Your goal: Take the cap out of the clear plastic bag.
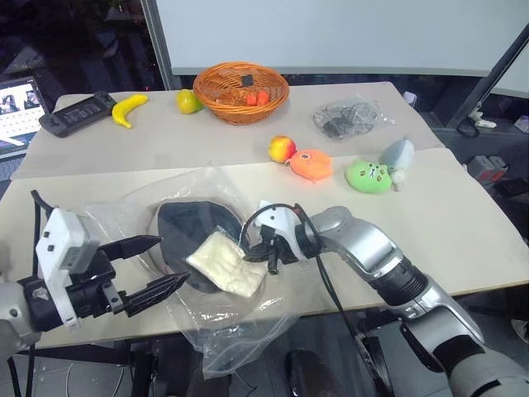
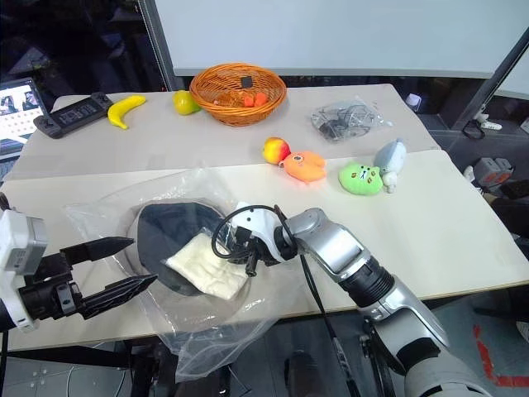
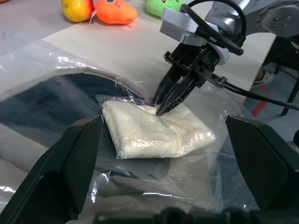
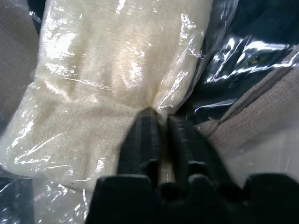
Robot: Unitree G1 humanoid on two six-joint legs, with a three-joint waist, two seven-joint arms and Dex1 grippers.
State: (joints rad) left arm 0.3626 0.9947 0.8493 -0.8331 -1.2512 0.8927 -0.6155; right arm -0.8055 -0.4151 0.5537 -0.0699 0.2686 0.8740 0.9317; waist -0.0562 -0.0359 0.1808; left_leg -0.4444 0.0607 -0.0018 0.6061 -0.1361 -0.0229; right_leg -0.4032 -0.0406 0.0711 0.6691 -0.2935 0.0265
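Now right gripper [image 3: 161,108] pinches the white packet [image 3: 152,130]; left gripper [image 1: 161,265] gapes wide

- A robot test lab or demo room: two pale tables [image 1: 463,207] pushed together.
- Toy fruit, a wicker basket [image 1: 240,91], a handheld controller [image 1: 78,112], a laptop [image 1: 18,112] beside them.

Left claw [image 1: 157,266] agape and level, right claw [image 3: 164,103] pinched together, tilted downward.
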